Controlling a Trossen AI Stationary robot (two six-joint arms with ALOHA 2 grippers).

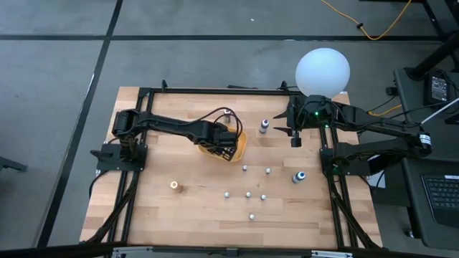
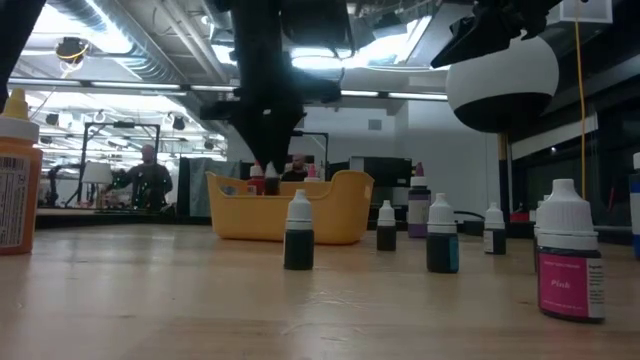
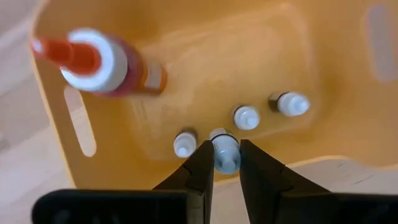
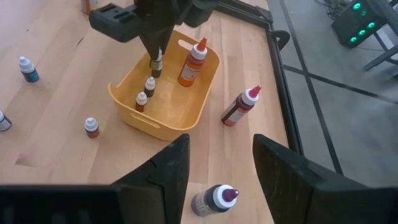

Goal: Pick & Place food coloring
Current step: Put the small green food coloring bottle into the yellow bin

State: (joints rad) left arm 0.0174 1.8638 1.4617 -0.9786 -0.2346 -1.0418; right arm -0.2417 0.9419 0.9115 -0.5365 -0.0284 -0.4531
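Left claw (image 3: 226,165) points down, seemingly clamped; right claw (image 4: 217,158) waits open, raised

In the low view the tall orange-labelled bottle (image 2: 18,175) is cut by the edge; the left tool's (image 1: 228,152) dark arm hides a little of the yellow plastic tray (image 1: 241,145), perhaps some bottles too

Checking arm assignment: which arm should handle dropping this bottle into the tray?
Left. The left gripper is shut on a small dropper bottle right above the orange tray, where other bottles already stand. The right gripper is open, empty, off beside the tray.
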